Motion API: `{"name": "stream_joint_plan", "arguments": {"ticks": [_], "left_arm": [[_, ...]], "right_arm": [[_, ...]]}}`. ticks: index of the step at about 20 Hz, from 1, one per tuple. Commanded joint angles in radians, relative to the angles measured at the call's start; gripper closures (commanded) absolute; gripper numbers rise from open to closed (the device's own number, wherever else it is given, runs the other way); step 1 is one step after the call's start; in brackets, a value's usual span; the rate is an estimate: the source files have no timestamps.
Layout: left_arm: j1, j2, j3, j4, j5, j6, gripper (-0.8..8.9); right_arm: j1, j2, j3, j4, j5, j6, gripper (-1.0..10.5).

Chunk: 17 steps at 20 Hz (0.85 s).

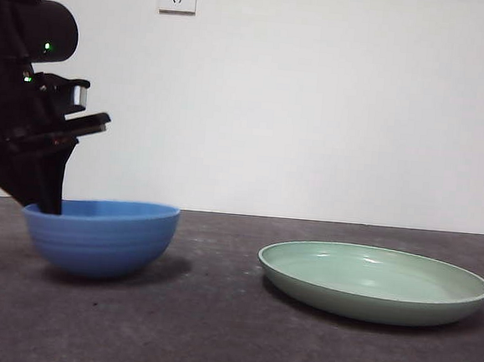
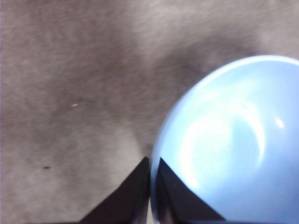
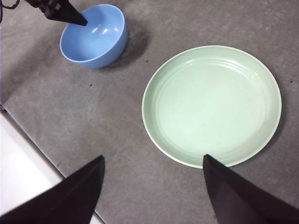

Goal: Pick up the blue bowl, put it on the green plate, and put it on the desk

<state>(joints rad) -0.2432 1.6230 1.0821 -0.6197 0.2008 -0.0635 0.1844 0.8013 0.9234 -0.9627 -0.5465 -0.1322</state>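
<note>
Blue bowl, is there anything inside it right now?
The blue bowl holds nothing loose. The left gripper is shut on its rim, one jaw reaching inside. That jaw covers a small patch of inner wall.

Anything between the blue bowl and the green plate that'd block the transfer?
Nothing visible. Bare desk lies between the blue bowl and the green plate. The left gripper is shut on the bowl's rim; the right gripper hangs open above.

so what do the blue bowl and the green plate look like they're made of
The blue bowl: probably glazed ceramic or hard plastic; it's glossy, with bright highlights inside and faint ridges outside. The green plate: likely the same kind of material, smooth and shiny, with soft reflections and concentric rings near the rim. The pictures can't settle ceramic versus plastic.
</note>
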Motion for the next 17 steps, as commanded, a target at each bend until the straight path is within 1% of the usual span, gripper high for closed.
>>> {"name": "stream_joint_plan", "arguments": {"ticks": [1,4,6,9,12,17], "left_arm": [[-0.027,-0.056,0.036,0.006,0.011,-0.036,7.98],[-0.089,-0.112,0.085,-0.003,0.014,-0.063,7.98],[-0.15,-0.113,0.15,-0.04,0.014,-0.061,7.98],[-0.242,-0.094,0.22,-0.021,0.004,-0.074,7.98],[-0.306,-0.018,0.293,-0.013,-0.003,-0.088,7.98],[-0.397,0.164,0.416,-0.003,-0.003,-0.108,7.98]], "right_arm": [[0.005,0.008,0.019,0.006,0.001,0.002,6.1],[0.005,0.008,0.019,0.009,0.001,0.002,6.1],[0.005,0.008,0.019,0.01,0.001,0.002,6.1],[0.005,0.008,0.019,0.009,0.001,0.008,6.1],[0.005,0.007,0.019,0.009,0.001,0.018,6.1],[0.005,0.007,0.019,0.01,0.001,0.021,6.1]]}}
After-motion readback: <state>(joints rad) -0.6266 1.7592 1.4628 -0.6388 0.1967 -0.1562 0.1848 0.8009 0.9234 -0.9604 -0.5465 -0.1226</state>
